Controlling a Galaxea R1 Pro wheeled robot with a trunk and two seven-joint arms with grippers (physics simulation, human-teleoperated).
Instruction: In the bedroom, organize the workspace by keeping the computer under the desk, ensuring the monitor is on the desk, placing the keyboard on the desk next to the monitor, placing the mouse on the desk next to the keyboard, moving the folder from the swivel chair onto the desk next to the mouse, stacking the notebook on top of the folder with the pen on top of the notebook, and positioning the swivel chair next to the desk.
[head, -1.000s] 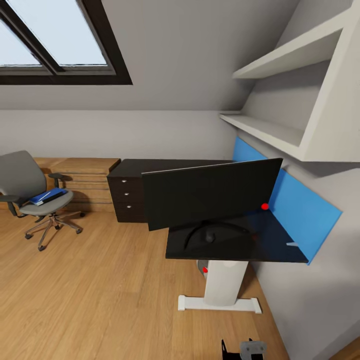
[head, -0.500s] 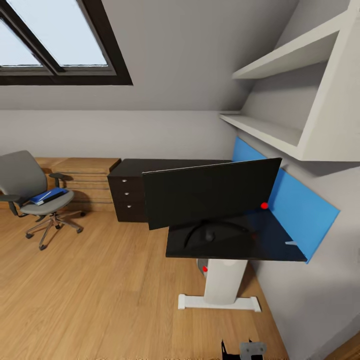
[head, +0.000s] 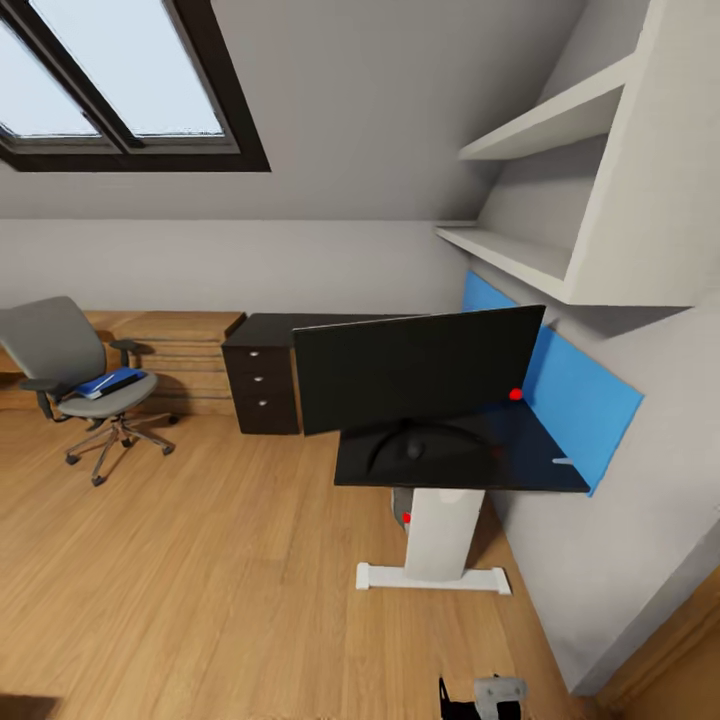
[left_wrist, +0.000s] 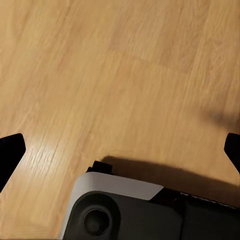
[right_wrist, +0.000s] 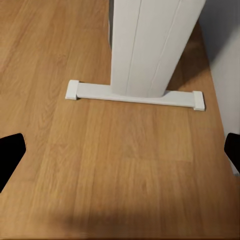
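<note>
View shifts since a second ago: my base backing off, turning slightly. Desk (head: 545, 470) with monitor (head: 420, 380) smaller, chair (head: 85, 385) with folder (head: 108, 381) more central. Both grippers (left_wrist: 120, 150) (right_wrist: 120, 150) spread, empty. Likely heading chairward.

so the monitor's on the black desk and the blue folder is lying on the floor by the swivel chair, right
Not quite. The monitor does stand on the black desk, but the blue folder is not on the floor: it lies on the seat of the swivel chair, as the head view shows.
</note>
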